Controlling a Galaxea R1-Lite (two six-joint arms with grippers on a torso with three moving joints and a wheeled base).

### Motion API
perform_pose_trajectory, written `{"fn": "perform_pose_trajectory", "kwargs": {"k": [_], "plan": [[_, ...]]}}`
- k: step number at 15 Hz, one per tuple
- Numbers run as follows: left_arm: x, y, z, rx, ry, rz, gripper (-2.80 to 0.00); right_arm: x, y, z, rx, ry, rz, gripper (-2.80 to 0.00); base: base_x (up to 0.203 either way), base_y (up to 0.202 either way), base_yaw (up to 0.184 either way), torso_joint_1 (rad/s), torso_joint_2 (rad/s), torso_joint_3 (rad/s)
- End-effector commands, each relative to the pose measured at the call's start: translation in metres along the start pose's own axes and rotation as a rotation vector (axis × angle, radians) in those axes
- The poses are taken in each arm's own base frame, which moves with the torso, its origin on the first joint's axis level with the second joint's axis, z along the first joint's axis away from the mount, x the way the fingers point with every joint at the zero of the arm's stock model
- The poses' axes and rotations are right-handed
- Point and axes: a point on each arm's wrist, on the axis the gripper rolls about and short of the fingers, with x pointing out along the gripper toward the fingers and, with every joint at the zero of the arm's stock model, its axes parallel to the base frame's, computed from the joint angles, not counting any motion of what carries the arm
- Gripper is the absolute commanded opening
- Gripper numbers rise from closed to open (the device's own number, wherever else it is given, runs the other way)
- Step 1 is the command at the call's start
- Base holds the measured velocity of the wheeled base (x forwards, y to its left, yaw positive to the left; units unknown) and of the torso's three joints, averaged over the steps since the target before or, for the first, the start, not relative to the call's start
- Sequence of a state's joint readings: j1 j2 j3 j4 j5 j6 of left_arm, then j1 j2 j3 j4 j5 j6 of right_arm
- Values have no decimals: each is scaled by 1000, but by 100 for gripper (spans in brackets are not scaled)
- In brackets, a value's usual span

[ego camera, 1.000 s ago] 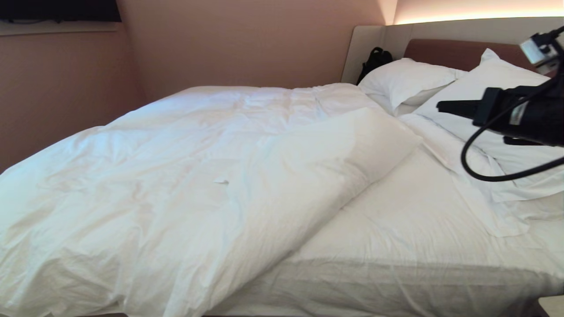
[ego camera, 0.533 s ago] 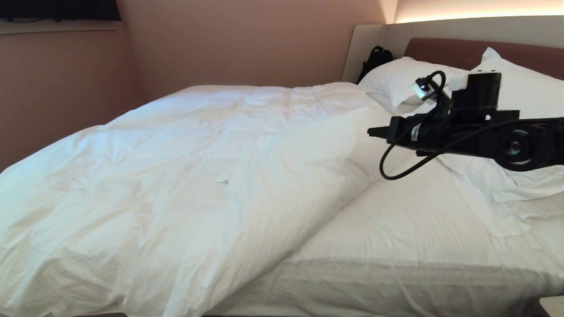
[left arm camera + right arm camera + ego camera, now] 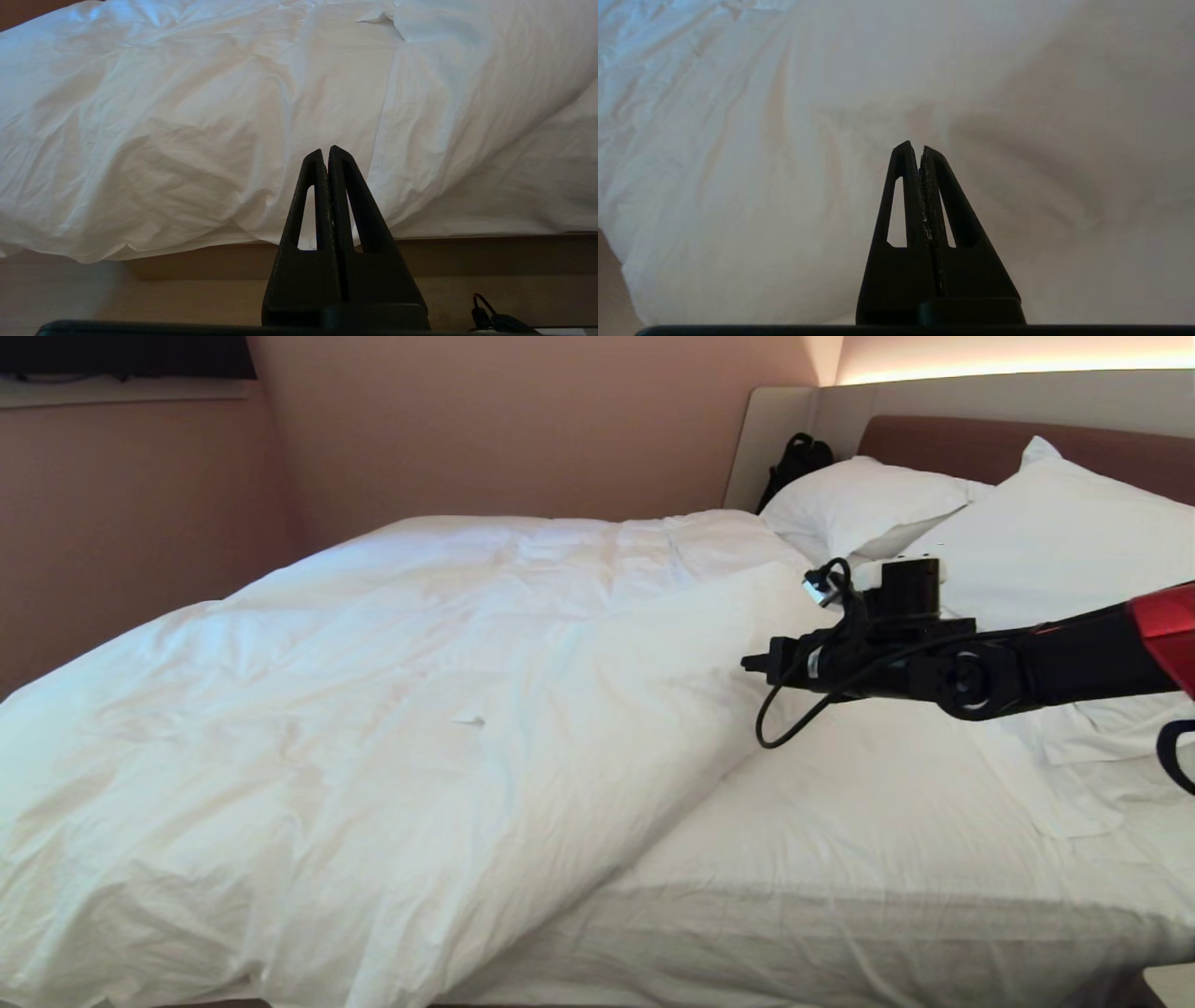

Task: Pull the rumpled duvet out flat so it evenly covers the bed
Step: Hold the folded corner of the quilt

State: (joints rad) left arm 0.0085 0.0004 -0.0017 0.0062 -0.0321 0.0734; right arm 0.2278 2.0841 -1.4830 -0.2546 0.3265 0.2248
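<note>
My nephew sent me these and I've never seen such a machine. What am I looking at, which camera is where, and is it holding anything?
It is a two-armed robot making a bed. The wide picture comes from a camera on its head; the other two sit on its wrists, behind each pincer. The duvet lies bunched toward one side of the bed, leaving bare sheet near the pillows. The right pincer reaches out over the duvet's folded edge, fingers shut, holding nothing. The left pincer is parked low beside the bed, also shut and empty.
</note>
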Motion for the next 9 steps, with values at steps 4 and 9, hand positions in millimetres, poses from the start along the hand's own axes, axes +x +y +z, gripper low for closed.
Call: {"fn": "perform_pose_trajectory", "kwargs": {"k": [4,9], "plan": [[0,0,0,0,0,1,-280,20,2,-14,-13,23,-46,-280,0,0,0,0,0,0],[0,0,0,0,0,1,-280,22,2,-16,-12,28,-45,-280,0,0,0,0,0,0]]}}
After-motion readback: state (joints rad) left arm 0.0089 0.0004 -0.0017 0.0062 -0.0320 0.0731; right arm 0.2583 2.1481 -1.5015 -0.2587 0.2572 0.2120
